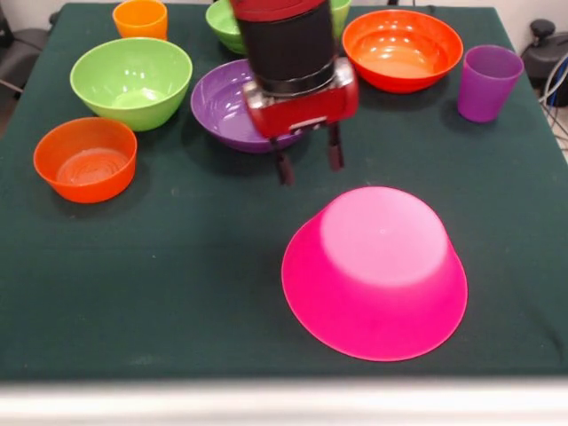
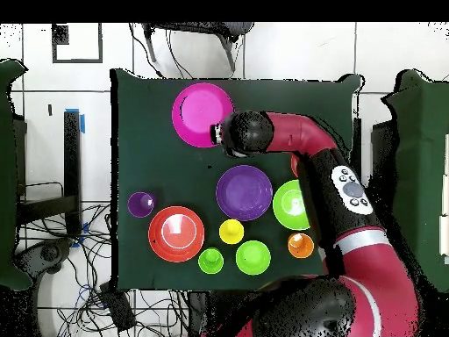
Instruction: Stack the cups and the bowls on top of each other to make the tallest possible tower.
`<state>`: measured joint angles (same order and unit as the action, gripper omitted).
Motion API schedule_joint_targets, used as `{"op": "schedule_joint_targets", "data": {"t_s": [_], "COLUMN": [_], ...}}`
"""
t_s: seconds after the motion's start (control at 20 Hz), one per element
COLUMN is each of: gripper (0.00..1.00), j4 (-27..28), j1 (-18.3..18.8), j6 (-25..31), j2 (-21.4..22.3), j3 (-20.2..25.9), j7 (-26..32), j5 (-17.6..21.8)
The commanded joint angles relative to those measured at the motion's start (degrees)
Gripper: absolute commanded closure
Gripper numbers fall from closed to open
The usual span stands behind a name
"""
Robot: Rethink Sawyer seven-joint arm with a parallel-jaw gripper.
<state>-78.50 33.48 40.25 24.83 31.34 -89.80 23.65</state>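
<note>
The upturned pink bowl (image 1: 374, 271) sits just before the released, empty tool (image 1: 309, 160).

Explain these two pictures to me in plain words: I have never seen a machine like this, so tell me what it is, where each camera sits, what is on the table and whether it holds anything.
The red and black machine is a robot arm; its gripper is the two-fingered tool at its end, open here and holding nothing. The front view looks across the green table toward the robot. The overhead view looks straight down, with the robot's base at the bottom. Near the gripper lies a large pink bowl, upside down. Standing upright are a purple bowl, a light green bowl, two orange-red bowls, a purple cup and an orange cup. The overhead view also shows a yellow cup. Nothing is stacked yet.
</note>
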Motion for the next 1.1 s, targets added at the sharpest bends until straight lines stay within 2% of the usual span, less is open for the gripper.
{"op": "schedule_joint_targets", "data": {"t_s": [0.05, 0.35, 0.6, 0.85, 1.1], "gripper": [0.00, 0.00, 0.00, 0.00, 0.00], "j4": [-9.46, -10.83, -10.54, -8.42, -5.19], "j1": [-4.96, -8.45, -12.77, -16.90, -21.07], "j6": [-3.86, -5.18, -6.90, -8.92, -11.79], "j2": [5.24, 7.14, 7.70, 6.38, 3.29], "j3": [-7.05, -7.39, -8.12, -9.71, -12.20], "j7": [-16.50, -21.81, -27.43, -31.43, -34.54], "j5": [-1.28, -2.78, -4.51, -6.06, -7.16]}}
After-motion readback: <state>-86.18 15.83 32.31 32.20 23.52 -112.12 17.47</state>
